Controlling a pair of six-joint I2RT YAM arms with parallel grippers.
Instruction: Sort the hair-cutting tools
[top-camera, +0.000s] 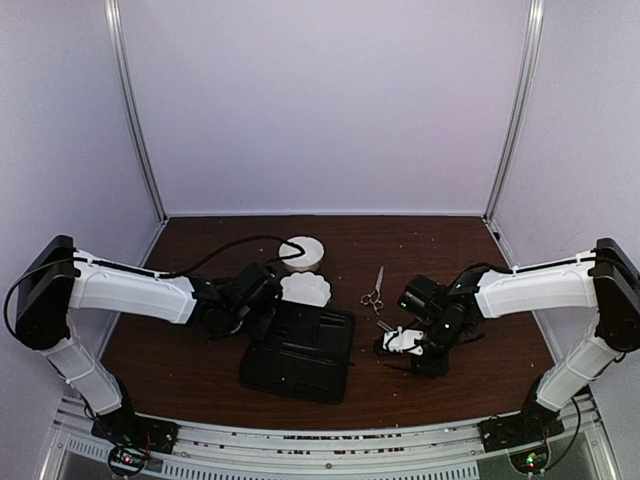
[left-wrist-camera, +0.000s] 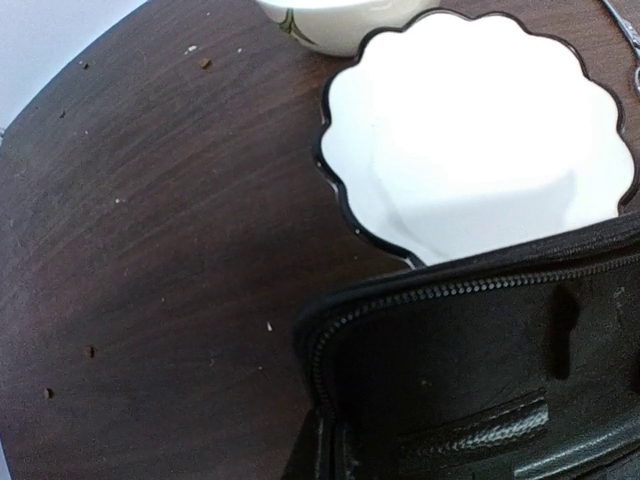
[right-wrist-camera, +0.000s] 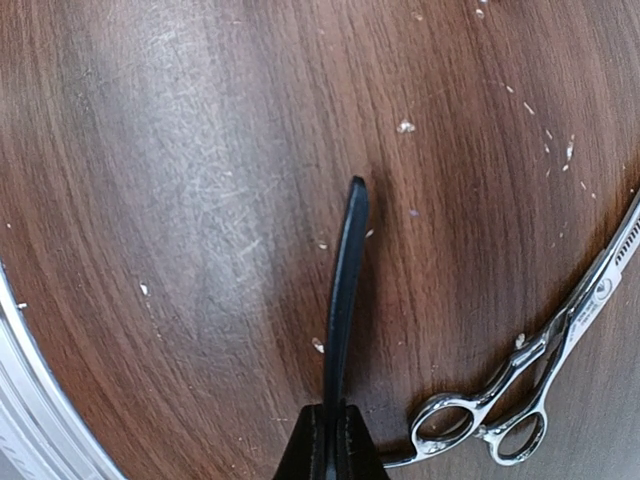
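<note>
Right wrist: right gripper (right-wrist-camera: 330, 452) clenched on black stick tool (right-wrist-camera: 345, 300), axis 12–6. Scissors (right-wrist-camera: 556, 330) lie on the bench at 3 o'clock, nearer this arm. Left gripper (top-camera: 262, 305): holding the black case's edge.

I'm gripping the thin black stick (right-wrist-camera: 343, 300) in my right gripper (right-wrist-camera: 330, 447), and it's sticking straight out past the fingers. Silver scissors (right-wrist-camera: 520, 395) are lying flat and closed just beside it. Another pair (top-camera: 374, 292) is lying mid-counter, blades pointing toward the far edge.
</note>
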